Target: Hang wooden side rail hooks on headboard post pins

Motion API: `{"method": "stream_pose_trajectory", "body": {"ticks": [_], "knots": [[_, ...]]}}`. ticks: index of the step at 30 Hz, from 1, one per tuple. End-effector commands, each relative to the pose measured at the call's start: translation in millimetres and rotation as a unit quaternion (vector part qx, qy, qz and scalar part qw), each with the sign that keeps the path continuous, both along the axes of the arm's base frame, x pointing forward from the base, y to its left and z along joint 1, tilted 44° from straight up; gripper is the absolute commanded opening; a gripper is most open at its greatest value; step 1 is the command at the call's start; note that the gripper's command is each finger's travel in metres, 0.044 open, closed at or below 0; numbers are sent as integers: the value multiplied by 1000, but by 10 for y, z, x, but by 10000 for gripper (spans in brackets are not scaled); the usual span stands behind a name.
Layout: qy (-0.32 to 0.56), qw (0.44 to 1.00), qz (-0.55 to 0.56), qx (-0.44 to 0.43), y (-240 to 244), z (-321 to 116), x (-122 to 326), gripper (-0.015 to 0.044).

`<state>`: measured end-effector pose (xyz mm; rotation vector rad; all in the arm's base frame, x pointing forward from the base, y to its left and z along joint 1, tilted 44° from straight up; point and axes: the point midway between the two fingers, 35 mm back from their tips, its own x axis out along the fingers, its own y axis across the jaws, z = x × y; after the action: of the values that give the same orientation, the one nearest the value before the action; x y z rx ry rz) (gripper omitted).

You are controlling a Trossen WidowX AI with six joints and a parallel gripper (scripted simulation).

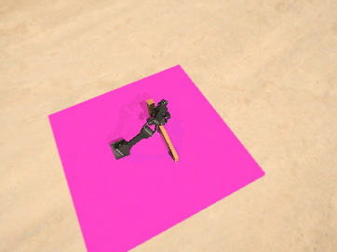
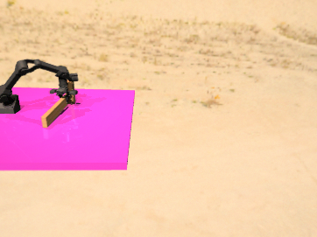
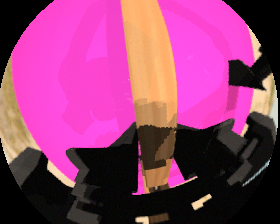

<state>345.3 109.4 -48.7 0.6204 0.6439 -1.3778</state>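
Note:
The wooden side rail (image 1: 169,144) (image 2: 54,113) (image 3: 152,65) runs from my gripper toward the viewer in the exterior view. Its far end is low over the magenta table; whether it touches is too small to tell. My gripper (image 1: 160,123) (image 2: 66,96) (image 3: 156,146) is shut on the rail near its hook end, with a finger on each side. The headboard post (image 1: 150,104) (image 2: 73,95) stands upright close behind the gripper, partly covered by it. Small dark metal parts show at the rail's end in the wrist view. The hooks, slot and pins cannot be told apart, so their contact is unclear.
The magenta table (image 1: 209,159) (image 2: 101,136) lies under everything. The arm's base (image 1: 120,149) (image 2: 10,106) stands on it, left of the rail in the top view. The arm arches from the base over to the rail beside the post.

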Motion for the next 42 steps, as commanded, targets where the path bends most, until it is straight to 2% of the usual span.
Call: {"method": "stream_pose_trajectory", "body": {"ticks": [1, 42], "knots": [[-2, 1000, 3, 3, 44, -12, -13, 0], [-2, 1000, 3, 3, 82, -24, 2, 0]]}}
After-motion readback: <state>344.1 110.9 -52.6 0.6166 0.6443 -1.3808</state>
